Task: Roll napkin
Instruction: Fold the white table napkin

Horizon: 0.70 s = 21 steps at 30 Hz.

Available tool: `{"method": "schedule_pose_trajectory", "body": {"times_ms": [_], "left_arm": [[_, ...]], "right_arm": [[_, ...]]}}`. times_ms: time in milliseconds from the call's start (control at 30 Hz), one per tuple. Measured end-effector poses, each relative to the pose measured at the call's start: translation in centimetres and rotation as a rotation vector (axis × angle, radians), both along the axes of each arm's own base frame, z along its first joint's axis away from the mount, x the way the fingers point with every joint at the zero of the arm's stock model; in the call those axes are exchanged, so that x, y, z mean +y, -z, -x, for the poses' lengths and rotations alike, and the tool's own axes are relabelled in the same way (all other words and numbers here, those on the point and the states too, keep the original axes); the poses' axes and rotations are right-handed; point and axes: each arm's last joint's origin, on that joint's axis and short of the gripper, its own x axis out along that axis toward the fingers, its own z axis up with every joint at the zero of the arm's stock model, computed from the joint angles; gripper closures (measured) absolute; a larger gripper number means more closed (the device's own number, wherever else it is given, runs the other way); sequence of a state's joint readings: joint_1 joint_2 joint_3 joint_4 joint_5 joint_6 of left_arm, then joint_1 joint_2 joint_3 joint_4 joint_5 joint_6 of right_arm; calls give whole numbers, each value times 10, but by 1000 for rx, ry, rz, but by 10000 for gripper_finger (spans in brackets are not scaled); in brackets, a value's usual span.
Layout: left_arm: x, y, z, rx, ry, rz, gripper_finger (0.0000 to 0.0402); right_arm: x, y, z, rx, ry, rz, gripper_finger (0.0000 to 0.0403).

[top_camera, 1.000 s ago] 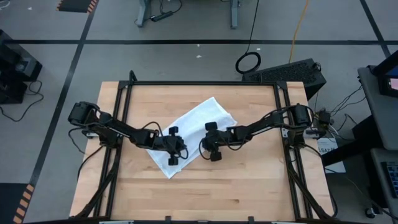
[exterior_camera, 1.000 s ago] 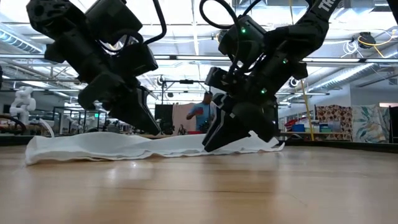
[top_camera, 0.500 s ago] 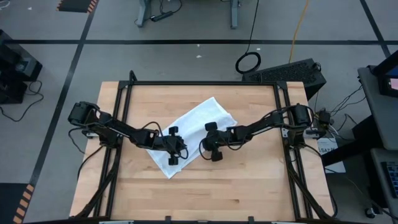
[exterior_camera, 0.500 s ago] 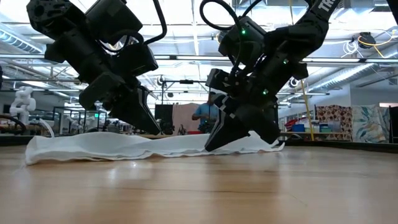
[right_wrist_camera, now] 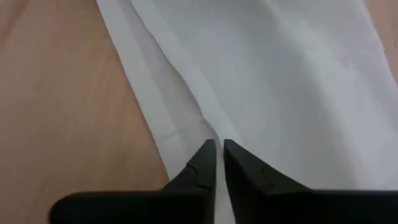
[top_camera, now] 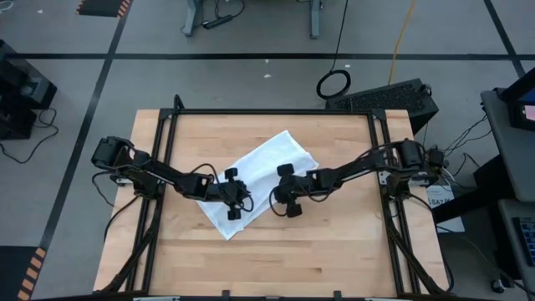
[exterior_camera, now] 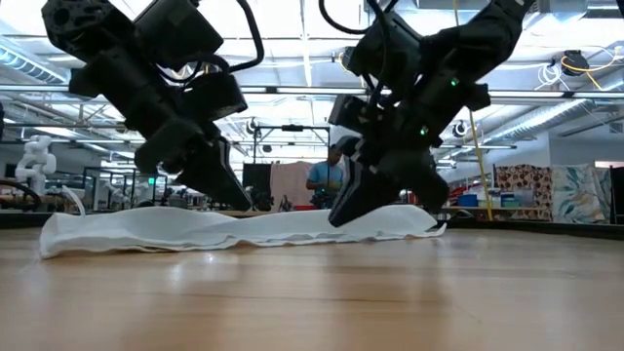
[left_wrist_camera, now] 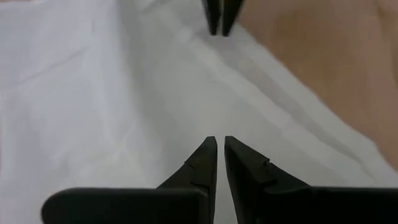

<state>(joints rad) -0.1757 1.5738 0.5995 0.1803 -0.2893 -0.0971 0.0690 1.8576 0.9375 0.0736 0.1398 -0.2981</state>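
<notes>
My two arms are black all over, each a chain of slim links joined by round, bulky joints; my left arm [top_camera: 159, 173] and right arm [top_camera: 359, 165] both rise from squat black bases at the table's sides; thin black cables loop along the links and curl out near the wrists; my left gripper [left_wrist_camera: 219, 163] ends in two dark, tapering, pointed fingers with a small notch on each inner face; my right gripper [right_wrist_camera: 219, 160] looks the same; small green lights glow on the right arm's wrist housing [exterior_camera: 421, 130]; white lettering marks its upper link.
</notes>
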Motion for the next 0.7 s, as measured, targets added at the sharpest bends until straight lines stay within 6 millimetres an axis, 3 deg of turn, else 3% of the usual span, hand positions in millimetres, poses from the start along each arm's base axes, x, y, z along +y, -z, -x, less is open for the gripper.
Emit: {"method": "schedule_pose_trajectory", "body": {"times_ms": [200,333,700], "left_arm": [[0,1,1,10,-5,-3,361],[0,1,1,10,-5,-3,361],[0,0,0,5,-4,-4,361]], "right_arm": [[-1,8,-5,-31,22,36,308],[-1,9,-6,-32,7,47,293],[-3,13,-6,-25,-7,22,372]]}}
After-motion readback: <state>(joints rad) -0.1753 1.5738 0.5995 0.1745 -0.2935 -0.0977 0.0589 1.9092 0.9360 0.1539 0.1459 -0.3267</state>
